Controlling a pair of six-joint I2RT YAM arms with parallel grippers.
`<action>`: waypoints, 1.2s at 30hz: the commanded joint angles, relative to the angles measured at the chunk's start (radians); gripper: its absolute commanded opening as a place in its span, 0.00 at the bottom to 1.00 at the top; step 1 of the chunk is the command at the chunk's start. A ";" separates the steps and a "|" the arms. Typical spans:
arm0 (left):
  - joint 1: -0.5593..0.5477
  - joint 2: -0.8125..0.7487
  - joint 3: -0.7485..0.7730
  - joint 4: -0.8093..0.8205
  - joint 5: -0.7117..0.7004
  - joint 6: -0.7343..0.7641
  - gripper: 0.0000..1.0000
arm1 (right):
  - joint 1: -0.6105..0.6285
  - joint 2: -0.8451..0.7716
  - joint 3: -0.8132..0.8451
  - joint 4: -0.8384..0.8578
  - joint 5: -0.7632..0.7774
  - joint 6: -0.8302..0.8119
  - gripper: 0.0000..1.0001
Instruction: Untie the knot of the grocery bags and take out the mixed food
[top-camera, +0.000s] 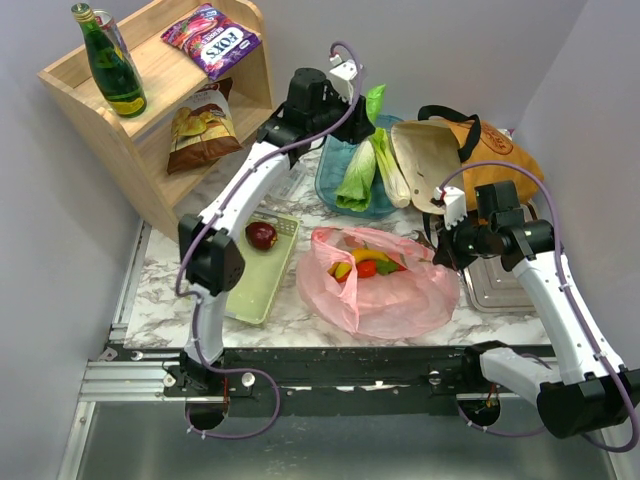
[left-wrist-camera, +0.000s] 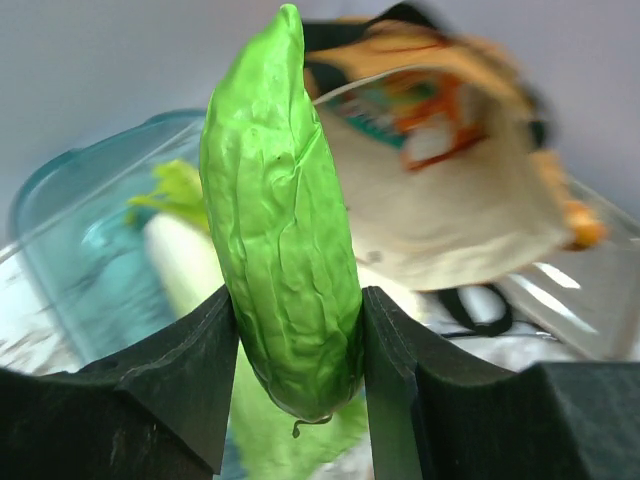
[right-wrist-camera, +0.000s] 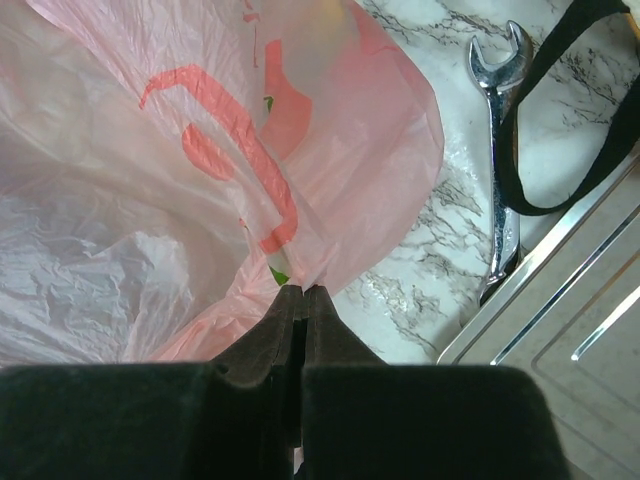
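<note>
Above marbled table (top-camera: 160, 285), left claw (left-wrist-camera: 297, 300) clamped around green vegetable (left-wrist-camera: 280, 200), right claw (right-wrist-camera: 303, 290) pinched shut on pink bag (right-wrist-camera: 150, 200).

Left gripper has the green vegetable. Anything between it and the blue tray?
Nothing visible blocks it. The green vegetable in the left gripper hangs above the blue tray, which already holds leafy greens.

We had our left arm (top-camera: 245, 175) stretched far forward, left gripper (left-wrist-camera: 298, 330) clamped on a green vegetable (left-wrist-camera: 280, 220), right arm (top-camera: 555, 300) bent inward and low, right gripper (right-wrist-camera: 303, 292) pinched tight on the pink bag (right-wrist-camera: 120, 200).
</note>
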 joint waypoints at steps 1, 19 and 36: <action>0.061 0.195 0.172 -0.228 -0.190 0.164 0.38 | -0.003 0.012 0.033 0.001 0.034 0.000 0.01; 0.103 0.229 0.238 -0.070 -0.130 0.349 0.98 | -0.003 0.034 0.035 0.023 0.041 -0.002 0.01; -0.314 -0.612 -0.745 -0.185 0.258 0.969 0.41 | -0.002 -0.019 0.017 0.022 -0.007 -0.006 0.01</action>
